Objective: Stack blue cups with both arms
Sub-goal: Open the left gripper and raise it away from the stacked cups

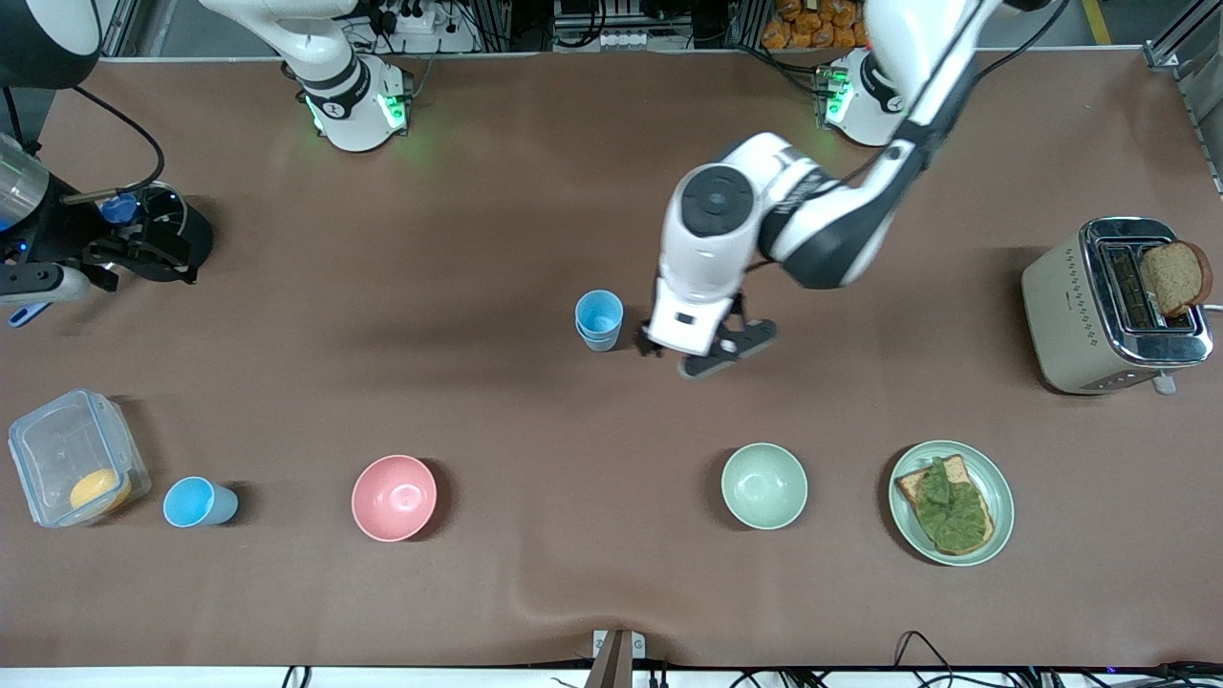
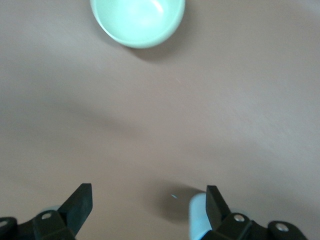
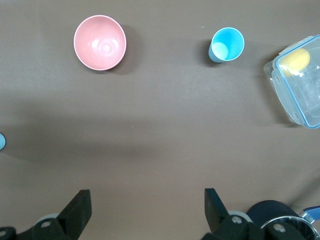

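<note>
Front view. I log a stacked pair of blue cups [image 1: 599, 320] at mid-desk, one nested in the other. My left end effector [image 1: 709, 352] sits just beside the stack, toward the left arm's end of the desk, fingers spread and empty. A single blue cup [image 1: 198, 503] stands near the desk's front edge toward the right arm's end, between a clear lidded box [image 1: 76, 457] and a pink bowl [image 1: 394, 497]. Also along that edge: a green bowl [image 1: 763, 485] and a plate with topped toast [image 1: 952, 502]. A toaster [image 1: 1113, 306] holding a slice stands at the left arm's end. My right end effector [image 1: 129, 250] waits at the desk's right-arm edge, over a black round object [image 1: 182, 234].

Left wrist view. Fingers [image 2: 80, 202] wide apart, nothing between them; the green bowl [image 2: 137, 21] and bare brown surface [image 2: 225, 100] show past them.

Right wrist view. Fingers [image 3: 79, 210] wide apart, empty; the single cup [image 3: 227, 44], pink bowl [image 3: 100, 42] and box [image 3: 299, 85] are all well apart from them.

Step, as I judge it: one stacking done, left arm free. Next calls for my right arm to reach the single cup, close on its wall and carry it to the stack.

Surface: brown mat, slight ripple at the front edge. Cables and framing line the rear edge.
</note>
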{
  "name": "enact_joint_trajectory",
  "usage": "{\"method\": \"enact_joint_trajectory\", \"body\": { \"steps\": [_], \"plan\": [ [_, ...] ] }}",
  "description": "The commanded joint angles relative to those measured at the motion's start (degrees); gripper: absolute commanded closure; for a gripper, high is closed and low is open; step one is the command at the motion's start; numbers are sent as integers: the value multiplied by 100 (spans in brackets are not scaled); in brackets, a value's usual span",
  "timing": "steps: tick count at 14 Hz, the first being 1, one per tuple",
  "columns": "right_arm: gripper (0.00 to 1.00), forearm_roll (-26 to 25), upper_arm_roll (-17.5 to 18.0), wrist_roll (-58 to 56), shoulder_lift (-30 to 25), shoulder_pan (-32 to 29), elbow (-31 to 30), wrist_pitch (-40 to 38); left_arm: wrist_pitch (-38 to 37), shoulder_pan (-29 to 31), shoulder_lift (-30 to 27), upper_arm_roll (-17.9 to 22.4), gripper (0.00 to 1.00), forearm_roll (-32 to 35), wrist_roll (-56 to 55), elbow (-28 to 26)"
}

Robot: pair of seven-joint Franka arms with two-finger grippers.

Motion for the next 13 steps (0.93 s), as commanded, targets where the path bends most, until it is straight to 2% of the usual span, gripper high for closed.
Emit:
{"method": "enact_joint_trajectory", "body": {
  "steps": [1, 3, 4, 7, 9, 13],
  "plan": [
    [0, -18, 123, 47, -55, -159, 19, -50, -394, 625, -276, -90, 0, -129, 717, 25],
    [0, -9, 123, 47, -55, -159, 19, -59, -1042, 1022, -373, -91, 0, -665, 1612, 490],
    [0, -9, 123, 47, -55, -159, 19, -50, -1429, 1232, -399, -108, 0, -710, 2035, 622],
    [0, -1, 123, 47, -55, -159, 10, -59, -1871, 1542, -960, 75, 0, -675, 3221, 598],
    [0, -1, 123, 47, -55, -159, 10, -76, -2214, 1219, -1321, 767, 0, -719, 3689, 510],
    [0, 17, 123, 47, -55, -150, 10, -76, -2163, 1032, -2541, 1639, 0, -965, 5007, -709]
  ]
}}
